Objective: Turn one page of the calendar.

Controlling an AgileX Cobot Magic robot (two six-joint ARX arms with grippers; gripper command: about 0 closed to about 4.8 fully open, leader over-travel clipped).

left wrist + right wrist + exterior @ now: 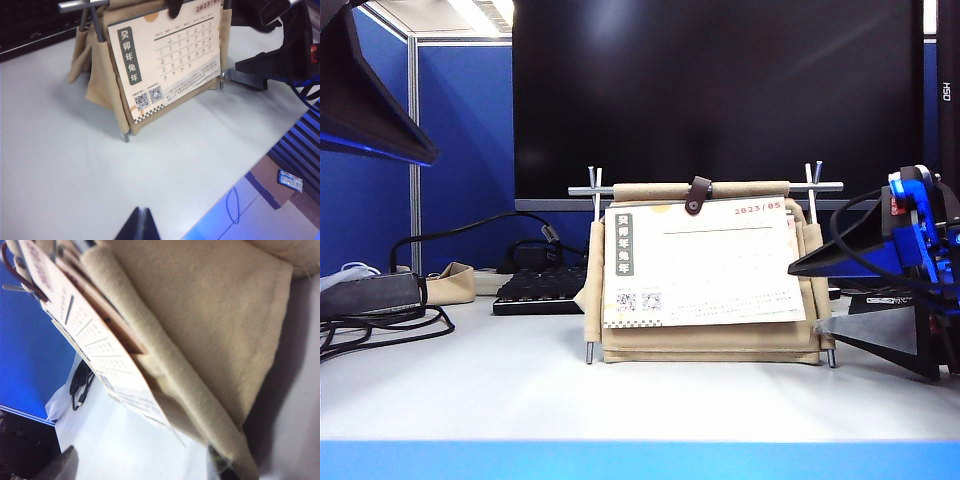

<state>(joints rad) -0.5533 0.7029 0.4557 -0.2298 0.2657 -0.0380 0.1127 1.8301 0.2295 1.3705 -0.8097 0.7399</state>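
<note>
Beige canvas wraps the calendar [705,275], which stands upright near the middle of the white table [520,390] in the exterior view, and we take it as our landmark. On its front face hangs the page [710,265] marked 2023/05, with the grey character strip near its left edge and QR codes below that; a small brown strap [697,194] loops over the top rail, seemingly to keep the sheets from flopping. To the right of the calendar, our right gripper [825,300] sits low, its dark fingers spread wide, one level with the page's right edge and one near the stand's foot, holding nothing. We judge this placement as an approach to catch the page's free edge so it can be lifted over the top rail. Behind the calendar stand a dark monitor [720,100] and a keyboard [535,290]. In the left wrist view, the calendar [100,85] appears from above and in front, the page [170,60] flat against the stand, and our left gripper [138,225] shows only as a dark tip well in front of it; its fingers look pressed together with nothing between them, parked out of the way. In the right wrist view, we look along the calendar's side: the page [85,335] stands slightly off the canvas [200,325], leaving a gap a finger could enter.
</note>
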